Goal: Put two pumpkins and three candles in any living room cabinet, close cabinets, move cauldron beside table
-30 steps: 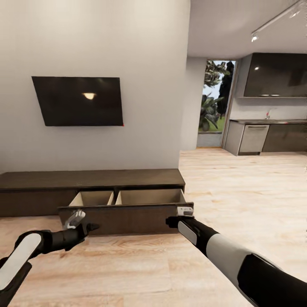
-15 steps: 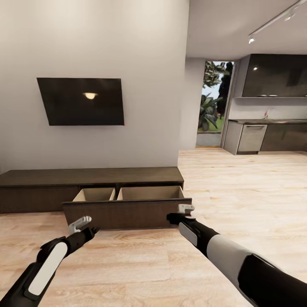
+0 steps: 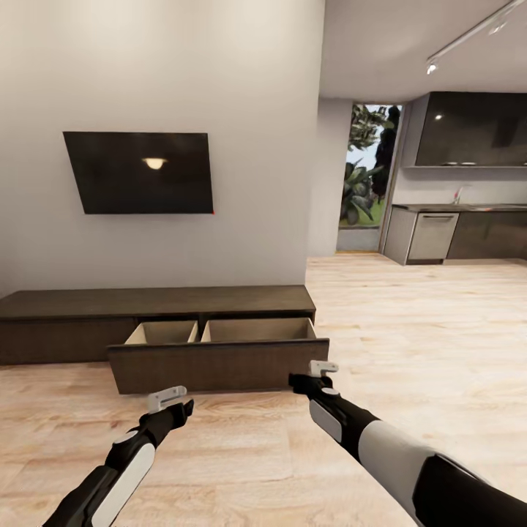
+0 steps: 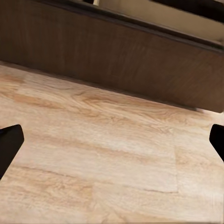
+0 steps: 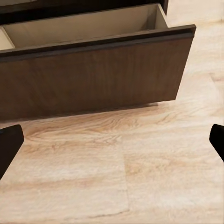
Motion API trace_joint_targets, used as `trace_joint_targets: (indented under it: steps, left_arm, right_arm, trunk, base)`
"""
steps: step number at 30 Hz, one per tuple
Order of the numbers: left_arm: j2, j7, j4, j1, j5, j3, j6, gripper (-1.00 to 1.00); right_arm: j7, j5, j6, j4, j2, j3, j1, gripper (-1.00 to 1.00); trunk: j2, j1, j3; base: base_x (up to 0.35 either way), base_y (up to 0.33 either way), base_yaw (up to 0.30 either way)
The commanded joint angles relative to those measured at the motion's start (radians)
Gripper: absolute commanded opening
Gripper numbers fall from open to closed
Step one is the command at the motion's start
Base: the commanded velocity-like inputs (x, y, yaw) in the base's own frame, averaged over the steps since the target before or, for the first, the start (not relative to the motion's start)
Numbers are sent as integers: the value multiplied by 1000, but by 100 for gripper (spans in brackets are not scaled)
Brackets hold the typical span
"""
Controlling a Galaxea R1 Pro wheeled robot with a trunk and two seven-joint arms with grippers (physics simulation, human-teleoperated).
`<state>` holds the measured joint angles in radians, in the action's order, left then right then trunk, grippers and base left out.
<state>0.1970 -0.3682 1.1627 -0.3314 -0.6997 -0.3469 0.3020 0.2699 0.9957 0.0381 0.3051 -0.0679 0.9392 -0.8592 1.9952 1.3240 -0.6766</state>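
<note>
1. Backing off: both arms now sit lower in the head view than a second ago; the left pincer (image 3: 170, 402) and right pincer (image 3: 320, 369) have both come off the drawer front (image 3: 219, 364) and hang over bare floor (image 3: 241, 454)
2. The view barely shifted over that second, so that change is arm travel, not camera movement
3. Left pincer open: wrist view has its fingertips (image 4: 9, 144) at opposite frame edges, nothing between. Right pincer also open: fingertips (image 5: 8, 147) wide apart, nothing held
4. The cabinet (image 3: 157, 304) sits at centre-left of the frame under the wall TV (image 3: 139, 173). Its right-hand drawer is pulled out, pale inside, two compartments, both look empty
5. My read: the drawer-opening step is done and loading hasn't started. Pumpkins, candles and cauldron still need fetching
6. Edges: the drawer's top lip juts into the room, and its right corner (image 5: 191, 31) is just beside the right pincer, so that's a snag point on any swing left
7. Room: open floor at the right and lower part of the frame, running to the kitchen units (image 3: 461, 238) at upper right. Clear for turning the base away
</note>
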Motion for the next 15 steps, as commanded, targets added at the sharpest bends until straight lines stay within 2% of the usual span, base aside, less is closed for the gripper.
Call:
trace_joint_targets:
  steps: [1, 8, 12, 15]
  left_arm:
    - [-1, -9, 0, -1, -7, -1, 0, 100]
    - [-3, -9, -5, -1, -4, 5, -5, 100]
    - [-3, -9, -27, -1, -3, -12, -61, 100]
    - [-2, -9, -30, -1, -3, -12, -71, 100]
  right_arm:
    - [5, 10, 8, 1, 0, 9, 2, 100]
    - [4, 10, 13, 4, -1, 9, 9, 100]
    - [5, 10, 14, -1, 0, 9, 10, 100]
    - [5, 9, 15, -1, -2, 9, 11, 100]
  trunk:
    - [8, 4, -4]
    - [57, 31, -26]
    - [85, 46, -39]
    - [106, 57, -48]
  base:
    - [0, 0, 0]
    - [0, 0, 0]
    - [0, 0, 0]
    - [0, 0, 0]
